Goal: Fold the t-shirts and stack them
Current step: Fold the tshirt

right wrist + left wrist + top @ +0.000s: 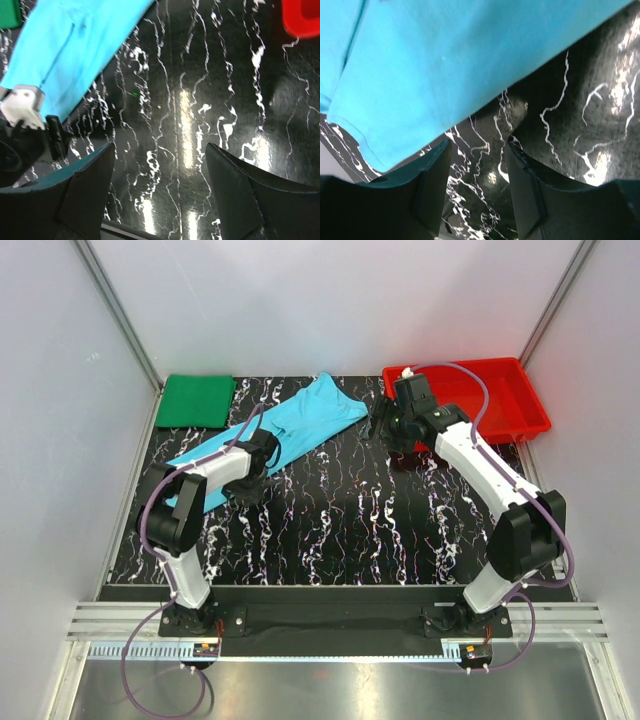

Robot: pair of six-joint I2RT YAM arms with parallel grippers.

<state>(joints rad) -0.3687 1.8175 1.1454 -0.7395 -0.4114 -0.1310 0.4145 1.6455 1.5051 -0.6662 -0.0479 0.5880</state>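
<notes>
The light cyan-blue t-shirt point(290, 430) lies as a long narrow strip, slanting from the left middle of the table up toward the back centre. The dark green t-shirt point(198, 400) sits folded flat at the back left corner. My left gripper point(268, 455) is at the near edge of the cyan strip. In the left wrist view the gripper point(477, 150) is open over bare table, with the cyan t-shirt point(445, 60) just beyond the fingertips. My right gripper point(383, 422) hovers right of the strip's far end. In its own view the gripper point(160, 147) is wide open and holds nothing, and the cyan t-shirt point(75, 50) lies at upper left.
A red plastic tray point(520, 390) stands at the back right, behind the right arm; a corner of the tray point(302, 15) shows in the right wrist view. The black marbled table point(350, 530) is walled by white panels on three sides. The left arm's wrist point(25, 125) shows in the right wrist view.
</notes>
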